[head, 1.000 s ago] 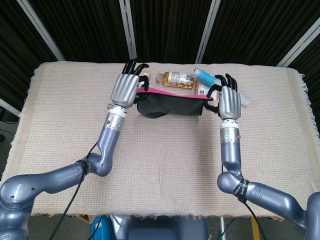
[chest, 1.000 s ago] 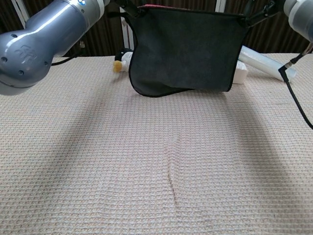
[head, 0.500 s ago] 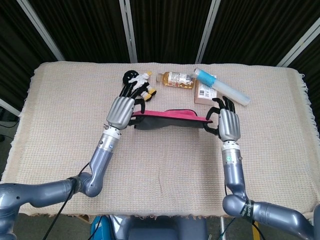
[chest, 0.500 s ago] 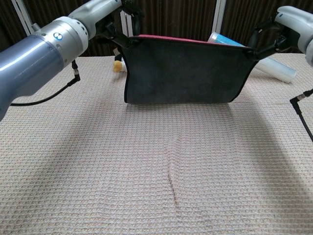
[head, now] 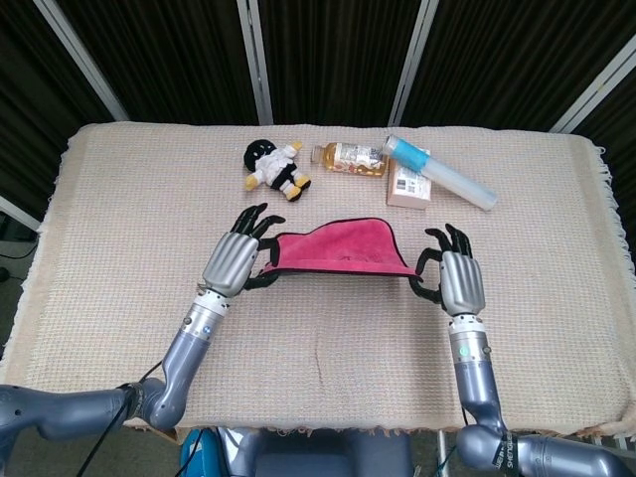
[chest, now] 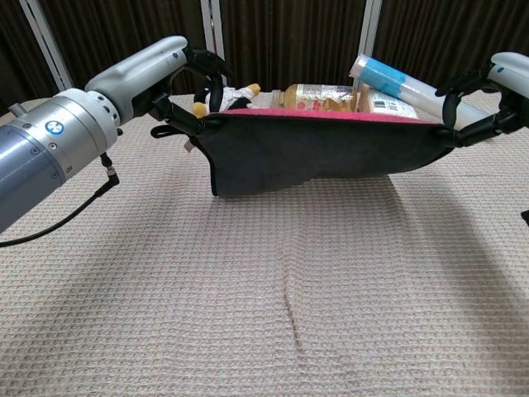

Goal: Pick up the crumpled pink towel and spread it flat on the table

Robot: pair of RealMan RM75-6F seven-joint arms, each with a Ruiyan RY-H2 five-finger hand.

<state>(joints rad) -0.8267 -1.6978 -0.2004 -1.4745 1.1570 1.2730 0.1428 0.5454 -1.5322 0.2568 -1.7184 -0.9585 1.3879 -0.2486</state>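
The pink towel [head: 336, 246] is stretched between my two hands above the middle of the table; its top face is pink, and the chest view shows its dark underside [chest: 314, 149] hanging just above the cloth. My left hand [head: 237, 262] pinches the towel's left corner. My right hand [head: 459, 279] pinches the right corner. The far edge of the towel sags back toward the table. In the chest view the left hand [chest: 178, 83] and right hand [chest: 483, 103] hold the near edge taut and level.
Along the far side of the woven table cover [head: 328, 348] lie a small plush doll [head: 273, 167], a bottle of amber liquid [head: 350, 157], a small box [head: 407, 185] and a blue-and-white tube [head: 439, 171]. A crease [chest: 291, 306] runs through the cover near the front.
Both hands have drawn the towel toward me and lower. It has swung from hanging upright to a slant, pink face up, and the doll behind it has come into sight.
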